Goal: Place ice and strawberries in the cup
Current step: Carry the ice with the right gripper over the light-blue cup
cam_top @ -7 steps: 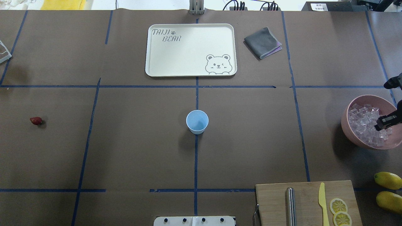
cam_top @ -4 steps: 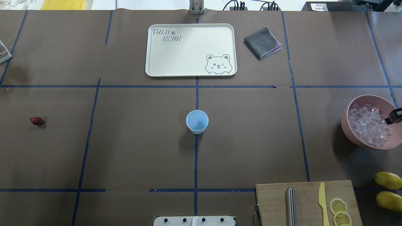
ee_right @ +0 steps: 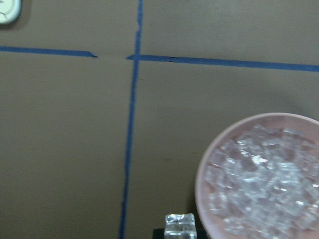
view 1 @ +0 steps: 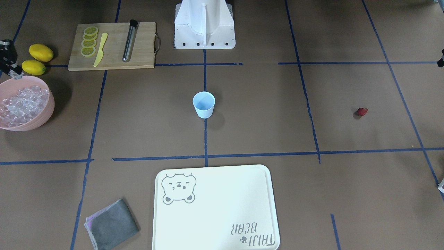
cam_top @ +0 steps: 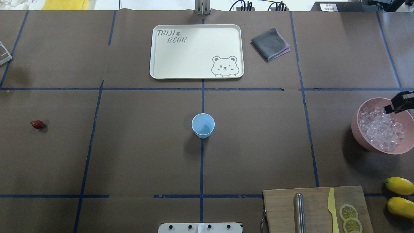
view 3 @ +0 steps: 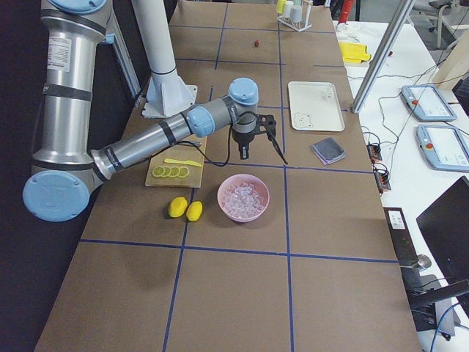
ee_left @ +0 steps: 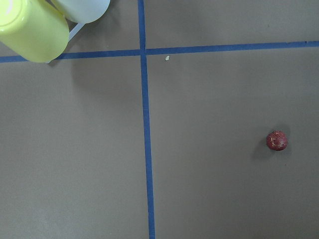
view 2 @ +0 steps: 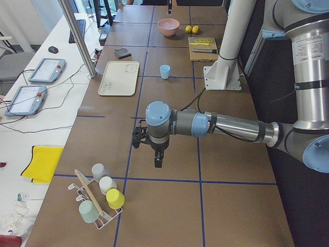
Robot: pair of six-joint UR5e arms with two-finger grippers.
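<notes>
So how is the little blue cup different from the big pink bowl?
The cup is pale blue; the bowl is pink. The cup is much smaller and narrower than the wide bowl. The cup looks empty, while the bowl holds a heap of ice. The cup stands in the middle on a blue tape line; the bowl sits far to one side near two lemons. Both are round, upright and open on top.

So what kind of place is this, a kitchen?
Probably a robot lab, not a real kitchen. Big robot arms reach over a table marked into squares with blue tape lines, and control tablets sit on a side desk.
</notes>
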